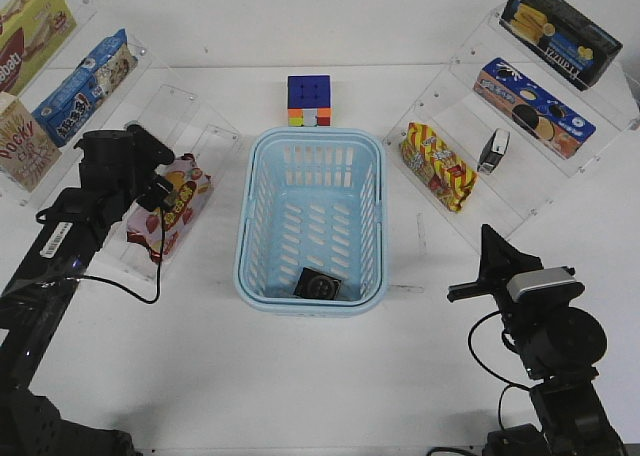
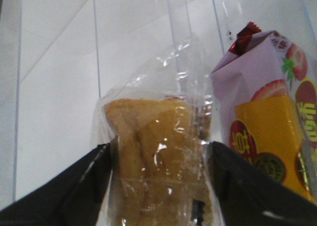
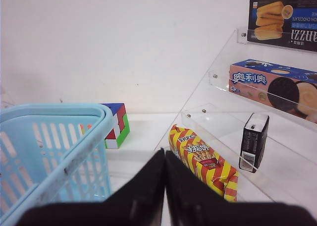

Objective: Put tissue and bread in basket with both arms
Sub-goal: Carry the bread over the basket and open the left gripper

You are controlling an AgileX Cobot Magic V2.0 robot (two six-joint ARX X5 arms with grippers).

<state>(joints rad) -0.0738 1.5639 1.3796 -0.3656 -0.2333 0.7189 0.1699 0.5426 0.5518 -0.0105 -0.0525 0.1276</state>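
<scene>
Bread (image 2: pixel 158 156) in clear wrap sits between the two fingers of the left hand (image 2: pixel 158 186) on the low left shelf, beside a strawberry-printed snack bag (image 2: pixel 270 122); the fingers flank it closely, though whether they grip cannot be told. One tissue pack (image 1: pixel 320 284) already lies in the light blue basket (image 1: pixel 250 191). Judged step: grasping the bread; next, clamp, lift clear and carry it over the basket. Right hand (image 3: pixel 165 176) is pressed together, empty, near the basket.

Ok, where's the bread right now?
The bread sits on the left shelf, between the fingers of the left hand in the left wrist view, right beside the strawberry snack bag. The front view hides it behind that arm.
</scene>
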